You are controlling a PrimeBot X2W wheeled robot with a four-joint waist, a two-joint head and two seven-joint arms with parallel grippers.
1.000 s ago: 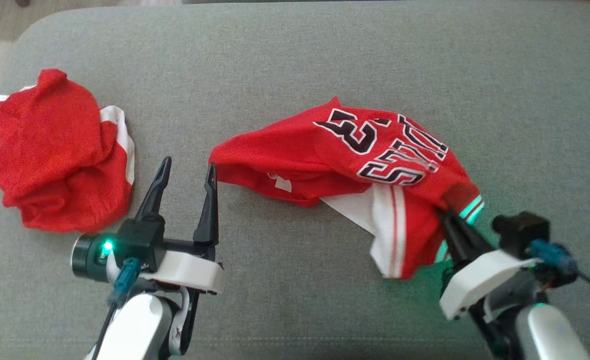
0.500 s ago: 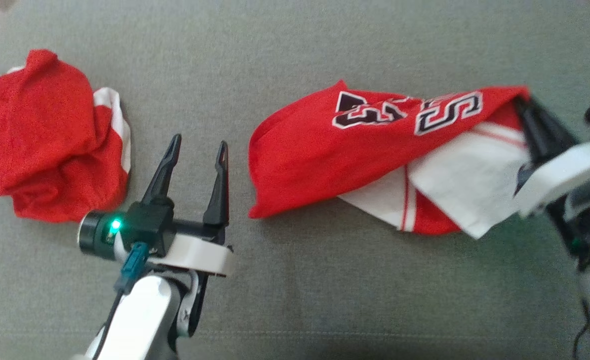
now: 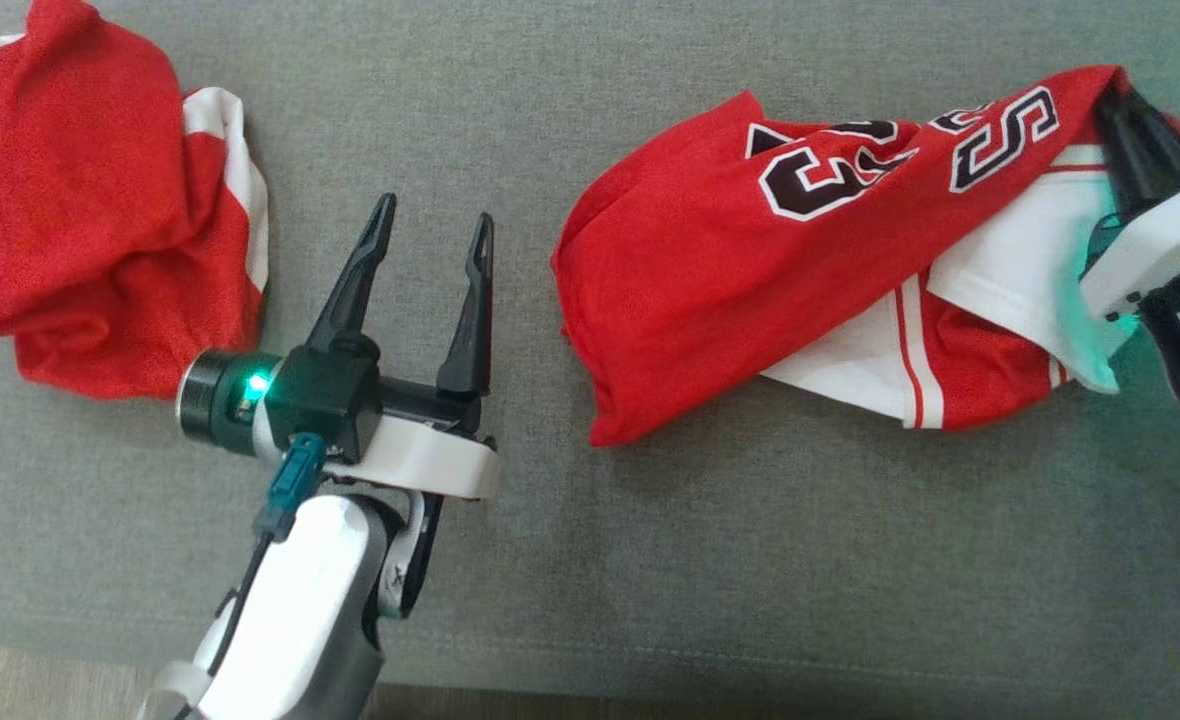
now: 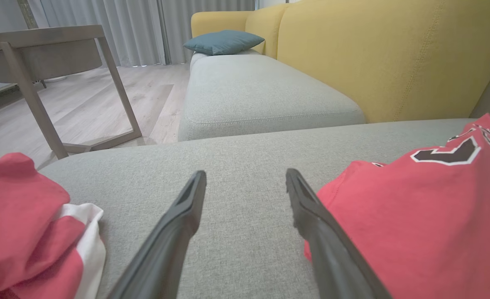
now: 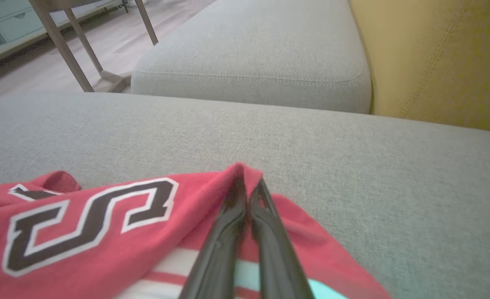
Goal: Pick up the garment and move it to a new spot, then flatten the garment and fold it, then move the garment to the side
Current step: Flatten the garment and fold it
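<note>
Dragged rightward over the last second, the red jersey [image 3: 710, 290] now lies clear of the left gripper [image 3: 435, 225], stretched across the grey cushion [image 3: 650, 560] toward 2 o'clock. The right gripper [image 3: 1115, 100], fingers pinched together, grips the jersey's corner there. The left gripper hovers spread wide and empty at 8 o'clock; a crumpled red garment [image 3: 80, 200] sits at 10 o'clock.

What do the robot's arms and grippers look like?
The left gripper and right gripper each have two long, tapering dark fingers on a white bracket. The left wrist carries a green light and a teal cable plug; its forearm is glossy white.
</note>
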